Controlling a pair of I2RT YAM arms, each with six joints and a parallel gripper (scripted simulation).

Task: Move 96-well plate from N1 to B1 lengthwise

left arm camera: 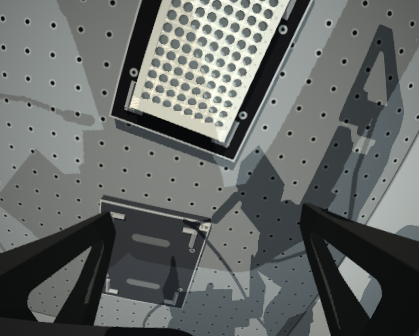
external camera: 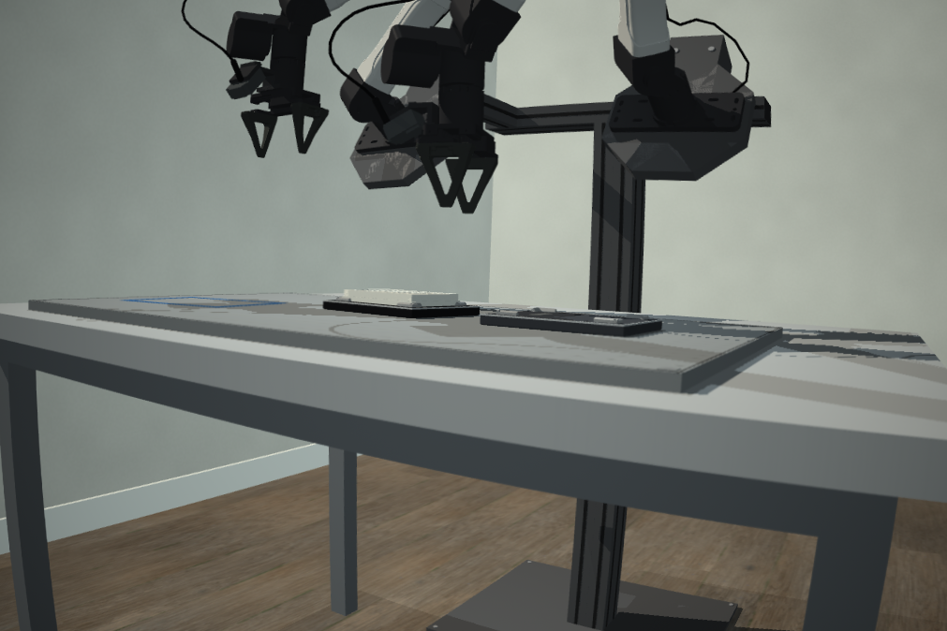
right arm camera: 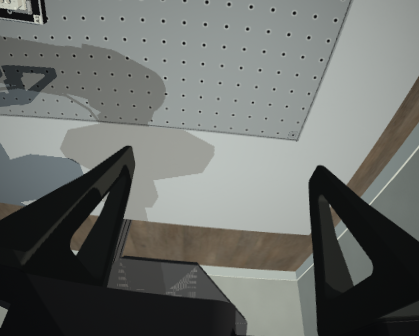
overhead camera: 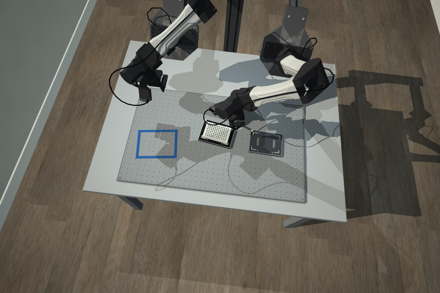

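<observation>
The left pincer point(overhead camera: 236, 123) point(external camera: 457, 207) point(left arm camera: 205, 218), spread and holding nothing, hangs above the tabletop point(overhead camera: 317, 207) point(external camera: 489, 417). In its wrist view the plate point(overhead camera: 217, 132) point(external camera: 400, 297) point(left arm camera: 205, 60) point(right arm camera: 5, 4) lies seated in its nest point(overhead camera: 215, 143) point(external camera: 414, 312) point(left arm camera: 170, 129) point(right arm camera: 39, 12) at 12 o'clock, long axis roughly 1-to-7, and the left arm is backing away from the plate. From above, the outline point(overhead camera: 157, 131) point(external camera: 154, 301) is at the plate's 9 o'clock. The right pincer point(overhead camera: 163, 84) point(external camera: 283, 153) point(right arm camera: 224, 163), also spread, is farther from the plate.
</observation>
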